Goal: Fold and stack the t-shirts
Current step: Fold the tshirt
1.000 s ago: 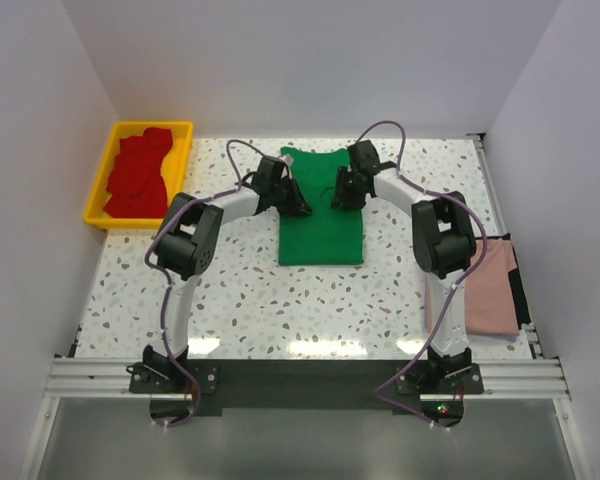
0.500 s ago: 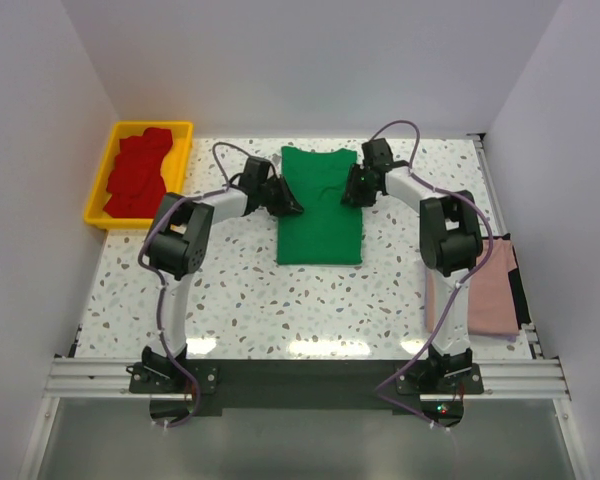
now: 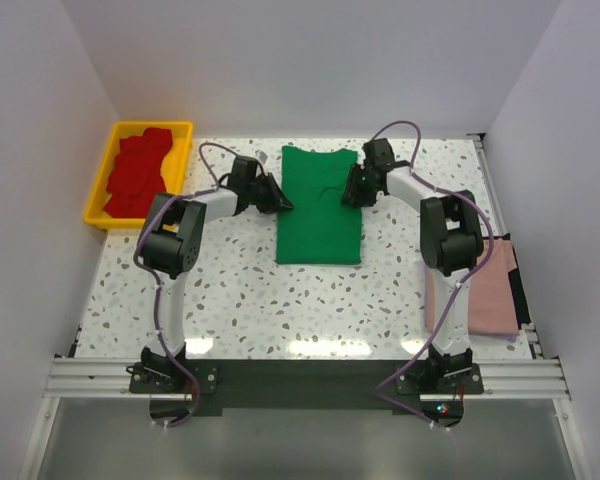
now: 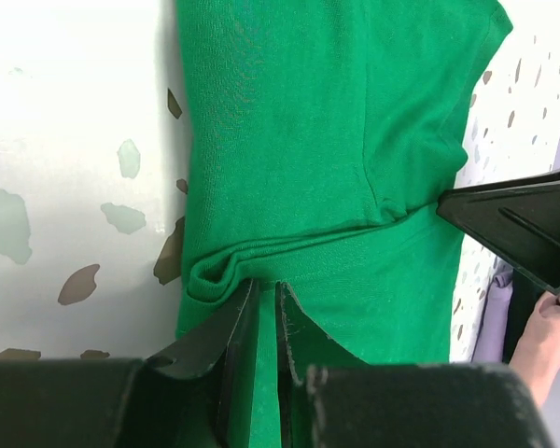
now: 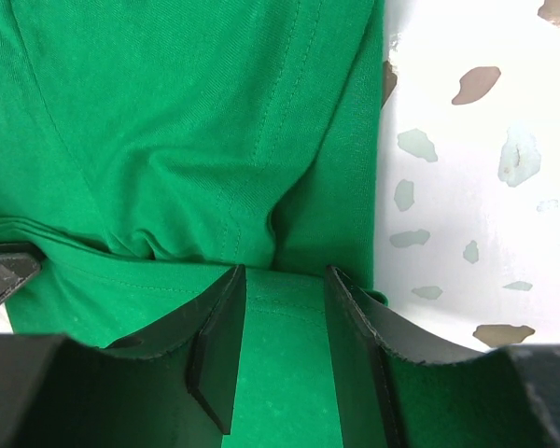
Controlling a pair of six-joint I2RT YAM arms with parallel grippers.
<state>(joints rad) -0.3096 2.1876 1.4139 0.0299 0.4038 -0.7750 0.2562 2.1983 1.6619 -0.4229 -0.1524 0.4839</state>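
Observation:
The bright green t-shirt [image 3: 320, 210] lies folded into a long rectangle at the table's middle back. My left gripper [image 3: 278, 201] is at its left edge. Its jaws are almost together on a bunched fold of green cloth [image 4: 215, 275]. My right gripper [image 3: 353, 192] is at its right edge. Its jaws stand apart over a flat stitched layer of the green t-shirt [image 5: 285, 308]. Red t-shirts [image 3: 138, 172] are piled in a yellow tray. The dusty pink t-shirt [image 3: 488, 290] lies at the table's right edge.
The yellow plastic tray [image 3: 185, 150] sits at the back left corner. White walls close in the left, back and right. The right gripper's dark finger [image 4: 518, 224] shows across the shirt in the left wrist view.
Both grippers have moved slightly further out at the shirt's side edges. The shirt's far end now looks squarer.

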